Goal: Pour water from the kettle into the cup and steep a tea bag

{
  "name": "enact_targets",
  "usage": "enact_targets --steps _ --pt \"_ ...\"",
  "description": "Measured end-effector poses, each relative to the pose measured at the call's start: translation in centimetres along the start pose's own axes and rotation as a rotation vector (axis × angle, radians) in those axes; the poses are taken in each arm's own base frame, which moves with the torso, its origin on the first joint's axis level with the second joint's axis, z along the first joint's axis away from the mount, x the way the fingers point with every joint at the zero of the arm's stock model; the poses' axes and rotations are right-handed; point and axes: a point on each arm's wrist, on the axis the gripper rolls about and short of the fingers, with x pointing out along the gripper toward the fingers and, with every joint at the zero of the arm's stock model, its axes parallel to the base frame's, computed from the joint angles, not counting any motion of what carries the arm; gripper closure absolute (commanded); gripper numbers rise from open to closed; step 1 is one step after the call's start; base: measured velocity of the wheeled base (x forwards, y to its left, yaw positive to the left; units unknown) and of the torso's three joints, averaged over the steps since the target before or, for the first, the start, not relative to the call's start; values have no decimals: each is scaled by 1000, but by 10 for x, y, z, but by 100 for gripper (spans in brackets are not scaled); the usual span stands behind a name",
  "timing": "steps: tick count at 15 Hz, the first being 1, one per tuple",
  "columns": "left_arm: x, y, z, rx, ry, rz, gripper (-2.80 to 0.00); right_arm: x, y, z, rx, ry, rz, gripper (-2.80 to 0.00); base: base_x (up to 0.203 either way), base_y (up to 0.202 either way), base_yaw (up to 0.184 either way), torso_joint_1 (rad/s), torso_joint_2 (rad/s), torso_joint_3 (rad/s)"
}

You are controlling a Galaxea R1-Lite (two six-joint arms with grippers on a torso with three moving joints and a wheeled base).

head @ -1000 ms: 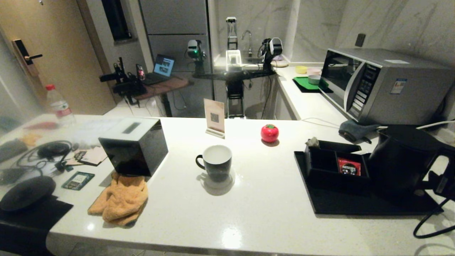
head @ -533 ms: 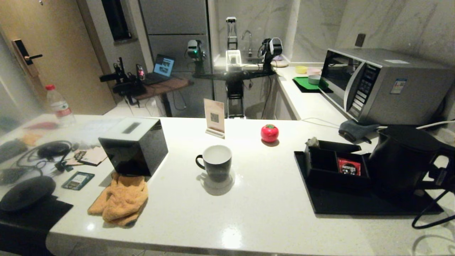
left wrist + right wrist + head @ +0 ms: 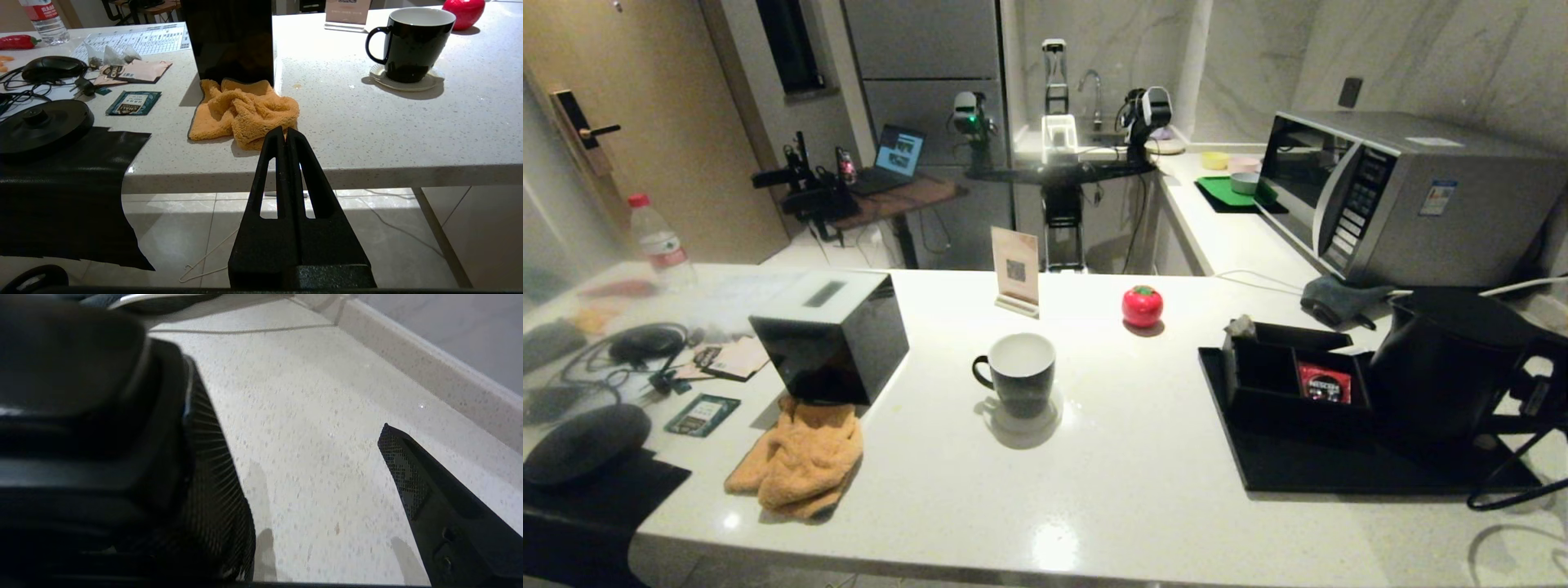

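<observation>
Beside the kettle (image 3: 1445, 367), right gripper (image 3: 1539, 392) gapes wide, holding nothing.

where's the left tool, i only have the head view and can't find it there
observer: the left wrist view shows the left tool shut and empty, hanging off the near edge of the counter, higher than its top, facing the orange cloth
operator: ok and is the right tool closed on the kettle yet
observer: no, in the right wrist view the right tool is wide open, with only bare counter between its fingers; the kettle sits just outside one of them
</observation>
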Motion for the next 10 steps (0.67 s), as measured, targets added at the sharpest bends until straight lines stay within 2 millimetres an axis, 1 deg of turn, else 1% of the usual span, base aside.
enact_targets --steps 3,10 --pt "0 0 0 0 0 0 0 7 1 1 4 -15 -1 -280 0 0 0 0 0 0" --pt "0 0 0 0 0 0 0 13 3 0 7 -22 4 -280 0 0 0 0 0 0"
